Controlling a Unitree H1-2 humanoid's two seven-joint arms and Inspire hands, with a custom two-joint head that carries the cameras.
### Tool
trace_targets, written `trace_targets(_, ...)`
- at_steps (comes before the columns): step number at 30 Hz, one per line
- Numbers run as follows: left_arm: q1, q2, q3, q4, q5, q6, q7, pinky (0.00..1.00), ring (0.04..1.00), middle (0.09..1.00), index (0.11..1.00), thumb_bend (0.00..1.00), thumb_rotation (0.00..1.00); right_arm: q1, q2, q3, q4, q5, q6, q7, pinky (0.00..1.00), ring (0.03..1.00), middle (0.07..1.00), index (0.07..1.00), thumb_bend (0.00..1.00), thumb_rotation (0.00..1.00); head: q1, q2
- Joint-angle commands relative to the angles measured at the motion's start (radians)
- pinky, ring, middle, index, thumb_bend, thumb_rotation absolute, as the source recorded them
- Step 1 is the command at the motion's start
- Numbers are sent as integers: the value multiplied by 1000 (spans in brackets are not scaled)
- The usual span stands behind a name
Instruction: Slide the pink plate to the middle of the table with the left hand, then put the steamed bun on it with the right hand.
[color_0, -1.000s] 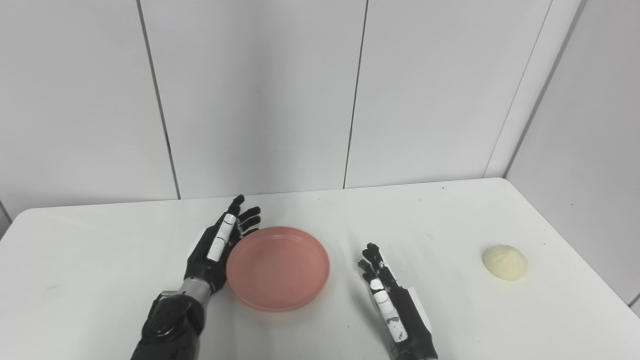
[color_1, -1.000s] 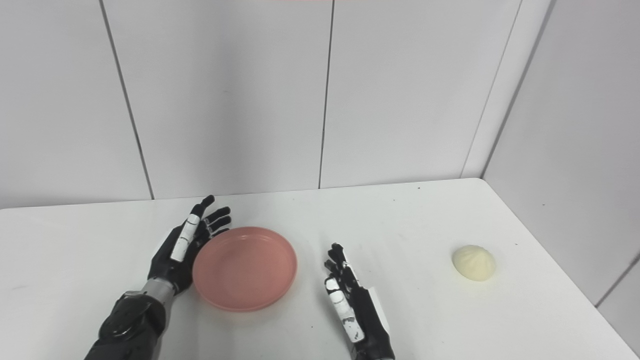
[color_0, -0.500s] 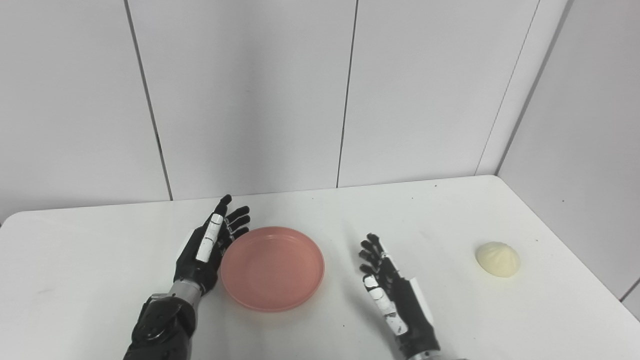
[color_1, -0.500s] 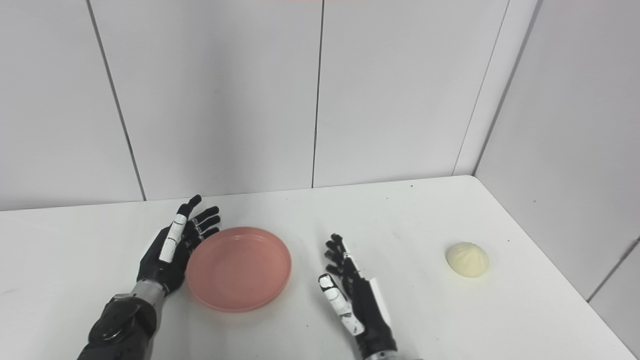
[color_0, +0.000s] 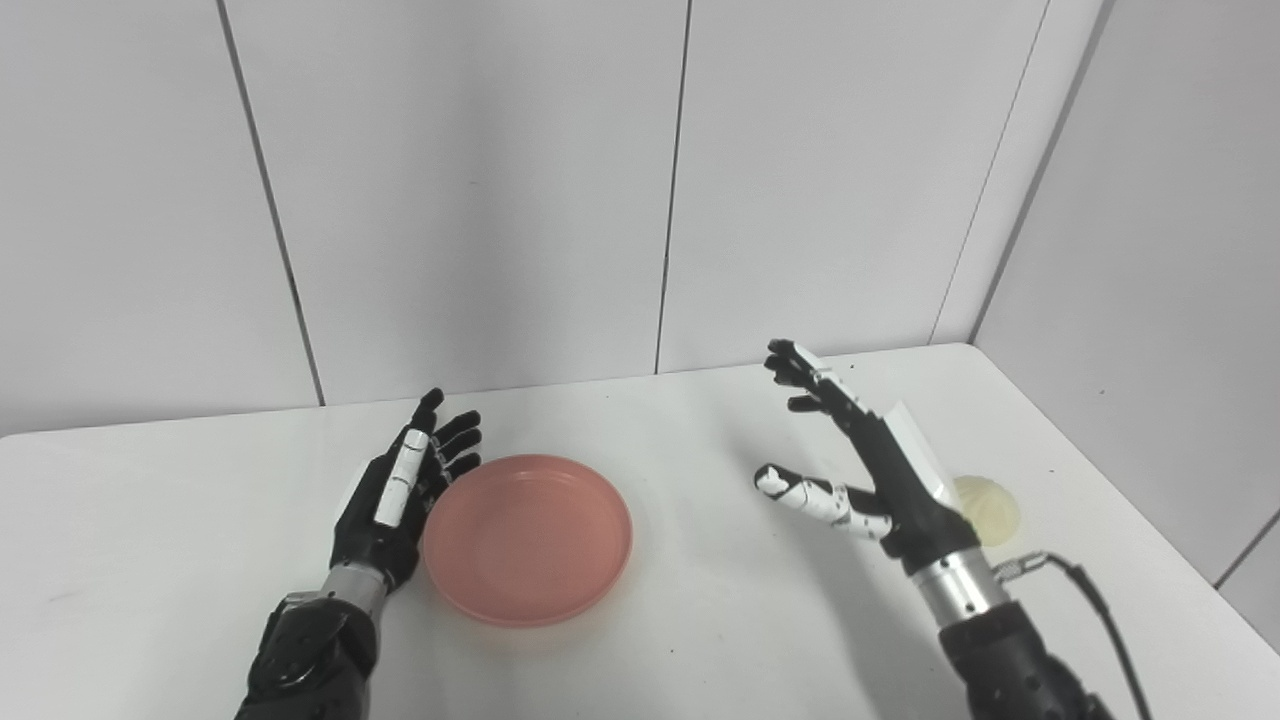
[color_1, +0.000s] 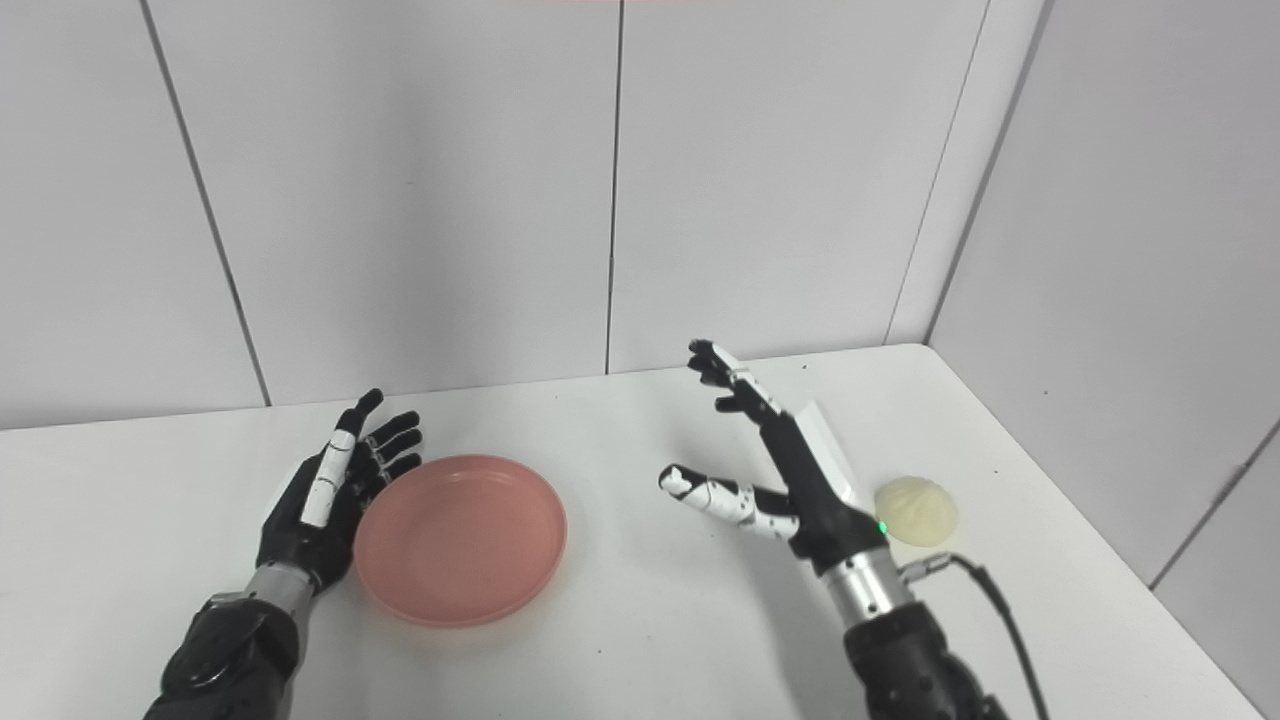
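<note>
My right hand (color_1: 800, 470) has lifted off the table (color_1: 620, 640) from its low spot at 4 o'clock of the pink plate (color_1: 460, 538) and swung out to about 3 o'clock of it, raised, fingers (color_1: 735, 385) spread and thumb stretched toward the plate. It now stands just beside the steamed bun (color_1: 918, 510), partly covering it in the left eye view. My head camera has panned right.

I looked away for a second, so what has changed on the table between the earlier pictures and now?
The right hand has lifted off the table and swung toward the steamed bun, fingers spread, holding nothing. The left hand stays open against the pink plate; plate and bun lie as before. The camera has shifted slightly.
</note>
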Motion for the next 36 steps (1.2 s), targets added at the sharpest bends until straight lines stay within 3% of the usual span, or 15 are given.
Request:
trace_targets(1,-24,1,2,13,-8,7,-4,831,860,826,950,794,792,-50,-43,-11,-66,-35,74,28,742,839,860,877,975,780,0,-1)
trace_targets(5,-26,0,8,18,-17,12,-11,848,859,833,955,796,779,-117,-166,-5,-128,-121,206,143,774,852,869,872,955,687,1,-2)
trace_targets(12,-30,1,11,29,-15,6,-11,840,858,827,956,780,781,-195,-315,-16,-87,-136,234,237,676,799,839,831,997,564,1,-4)
trace_targets(17,-30,-3,13,29,-16,9,-8,824,853,819,953,792,775,-224,-448,27,-48,-181,300,377,682,825,843,817,1000,500,4,-6)
trace_targets(20,-32,-5,10,31,-14,5,-5,819,849,817,945,797,776,-234,-500,57,-16,-202,351,448,702,856,866,824,1000,429,7,-6)
trace_targets(27,-34,-2,5,42,-6,-8,1,816,845,817,942,794,777,-253,-556,94,67,-268,370,568,699,869,874,816,1000,360,10,-7)
trace_targets(31,-28,1,-2,27,0,-8,4,821,846,817,949,791,782,-266,-543,98,101,-368,370,672,707,871,885,824,1000,330,8,-6)
trace_targets(36,-27,5,-7,32,2,-13,0,819,848,823,951,812,769,-276,-545,117,206,-403,370,695,753,889,913,826,1000,313,8,-4)
